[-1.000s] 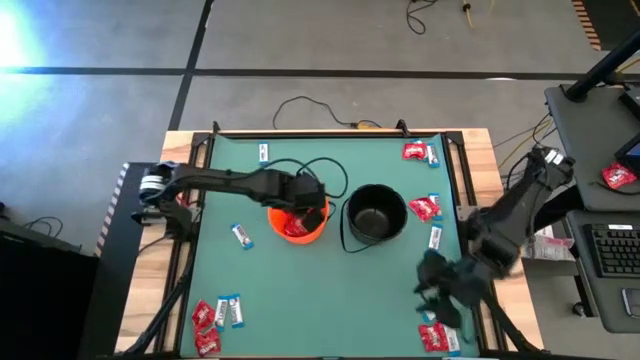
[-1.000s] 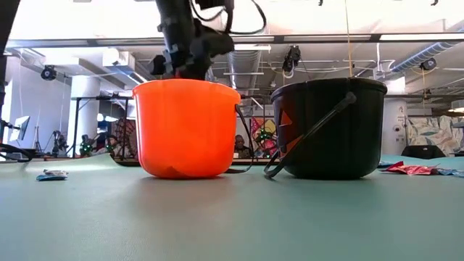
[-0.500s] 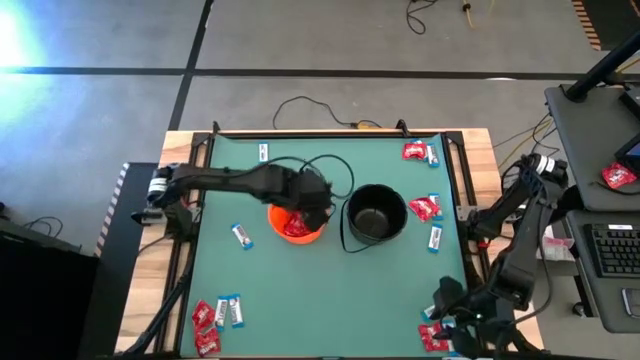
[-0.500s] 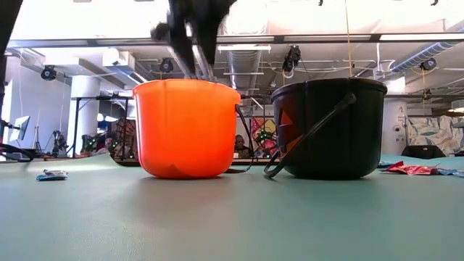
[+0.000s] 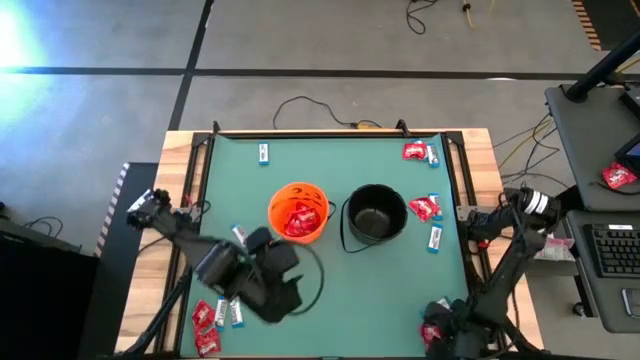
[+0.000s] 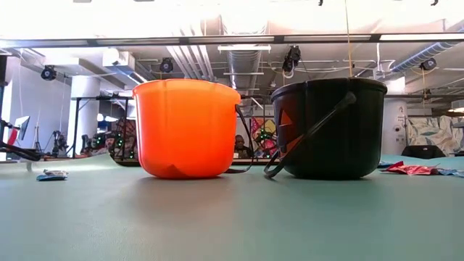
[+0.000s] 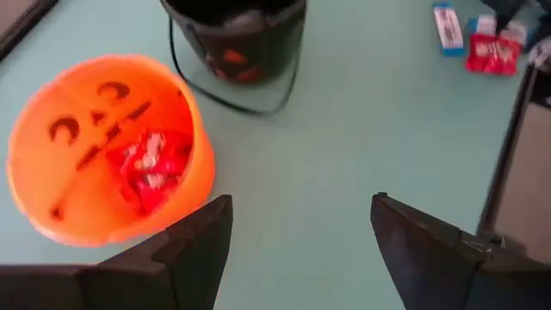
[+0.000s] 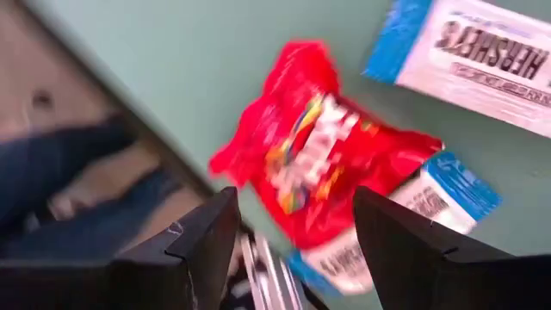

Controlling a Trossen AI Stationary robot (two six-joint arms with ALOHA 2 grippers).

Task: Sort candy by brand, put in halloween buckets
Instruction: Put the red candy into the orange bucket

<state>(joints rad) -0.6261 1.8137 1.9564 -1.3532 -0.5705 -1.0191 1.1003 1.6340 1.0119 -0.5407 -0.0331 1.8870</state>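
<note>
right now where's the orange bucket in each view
High view: orange bucket at table centre, left of the black bucket.
Low view: the orange bucket left of centre, black bucket on its right.
Left wrist view: at the left edge, red packets inside.
Right wrist view: not in it.
Shared landmark: the black bucket.

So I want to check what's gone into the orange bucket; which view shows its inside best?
The left wrist view: the orange bucket is at its left, red packets plain inside. The high view shows them smaller; the low view shows only its wall; the right wrist view misses it.
</note>
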